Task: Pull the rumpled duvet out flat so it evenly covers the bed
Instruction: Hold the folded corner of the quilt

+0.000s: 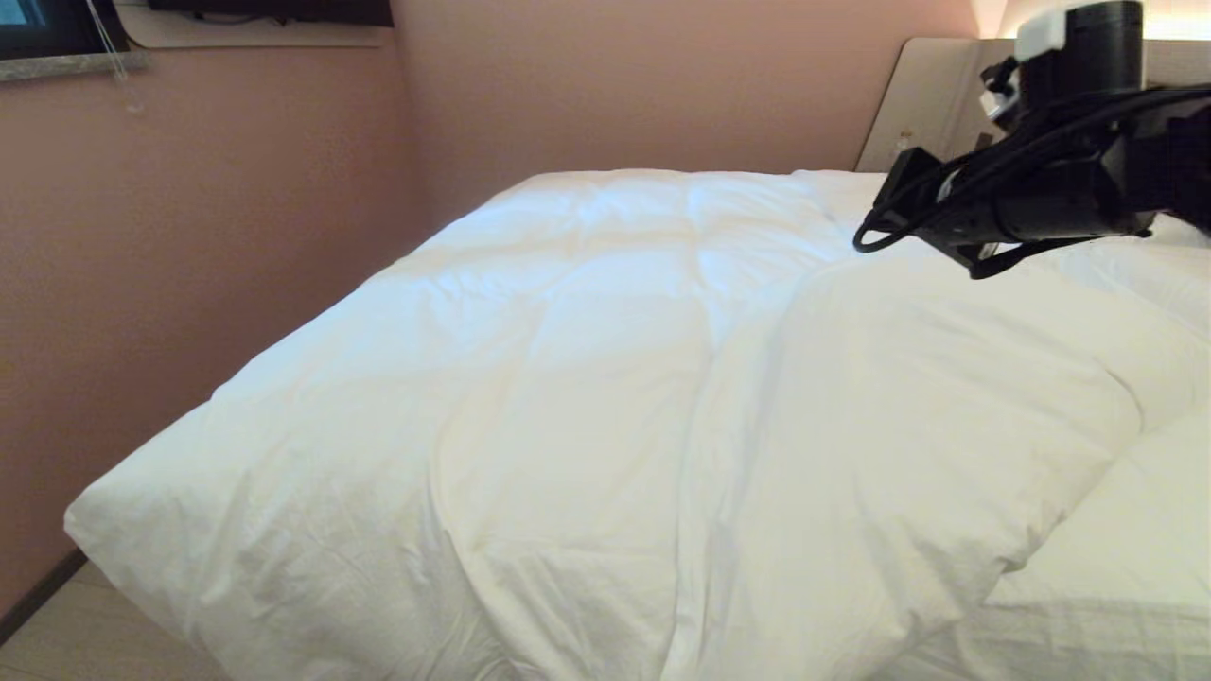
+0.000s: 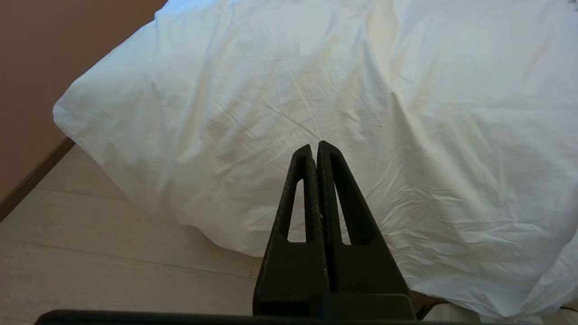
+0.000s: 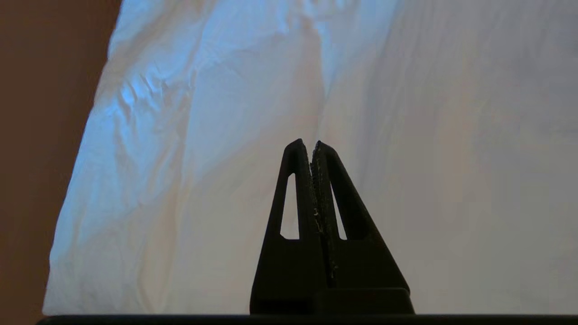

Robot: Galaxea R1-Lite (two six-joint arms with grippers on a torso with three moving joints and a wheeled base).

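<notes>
We're in a bedroom here, hotel-like by the look of it: a wide bed [image 1: 1116, 605] under a puffy white quilted duvet [image 1: 605, 397] fills the corner, plain dusty-pink walls [image 1: 189, 236] close in, a beige padded headboard panel [image 1: 922, 99] rises behind, and pale wood-plank flooring [image 2: 113, 253] with dark skirting runs underneath.

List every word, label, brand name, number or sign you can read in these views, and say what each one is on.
None: no readable text in any view.
The duvet is plain white, with no tag or print showing.
The wall is bare pink.
The right arm over the bed carries a white patch near its top, with no lettering legible on it.
The left gripper and right gripper are unmarked black.
</notes>
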